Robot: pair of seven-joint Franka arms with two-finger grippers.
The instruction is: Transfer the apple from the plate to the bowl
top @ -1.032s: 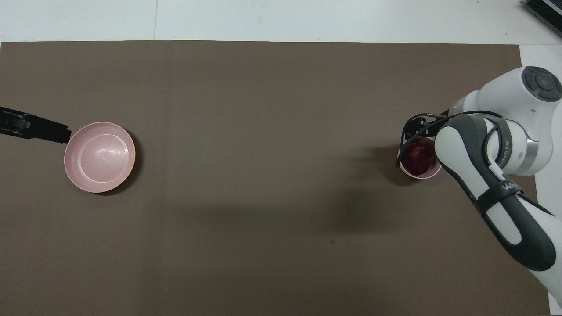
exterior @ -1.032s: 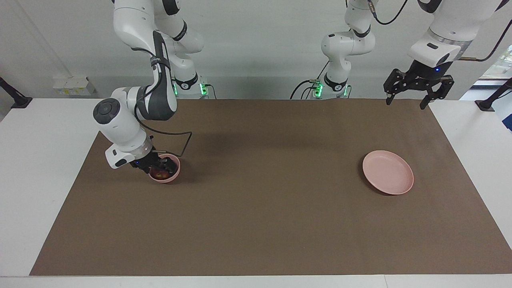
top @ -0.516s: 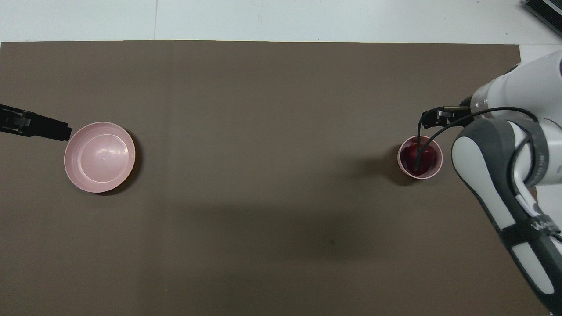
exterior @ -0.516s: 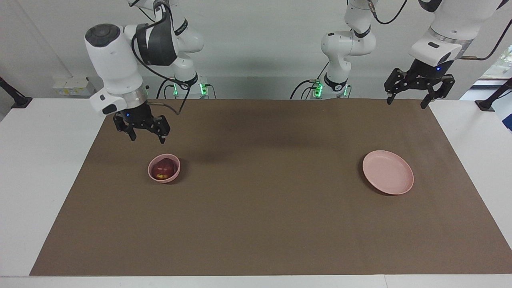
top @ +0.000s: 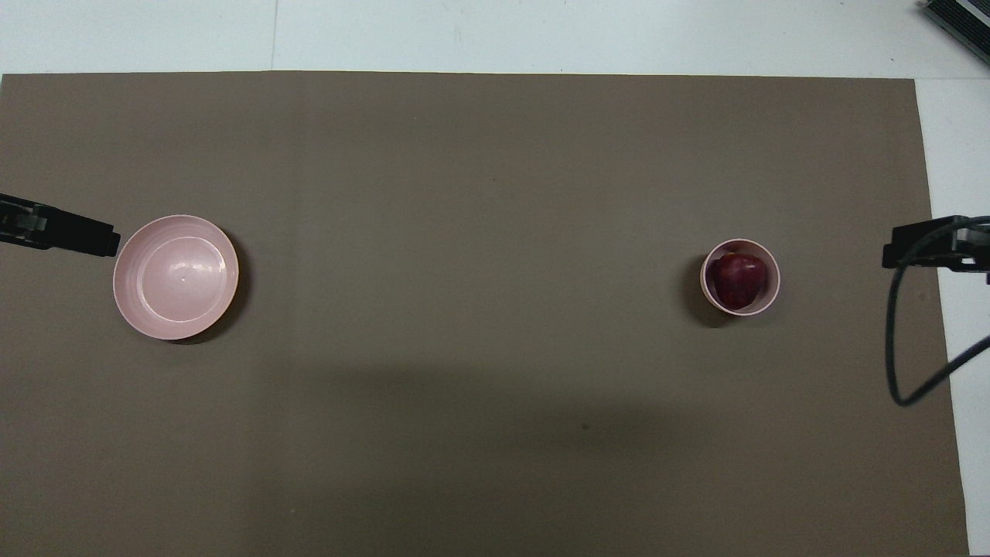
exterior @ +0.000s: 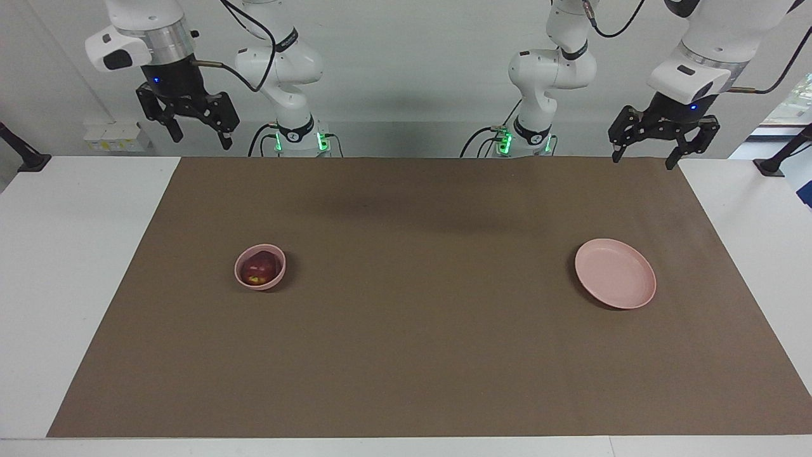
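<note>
brown mat [exterior: 406,355]: apple [exterior: 260,266] in bowl [exterior: 277,274] (right claw [exterior: 193,124] well apart)

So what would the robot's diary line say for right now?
apple: in bowl | plate: bare | right hand: open, raised at right arm's end | left hand: open, raised, waiting | task: looks done

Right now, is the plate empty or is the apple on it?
Empty. The plate shows only bare pink surface in both views; the apple sits in the bowl toward the right arm's end of the table.
</note>
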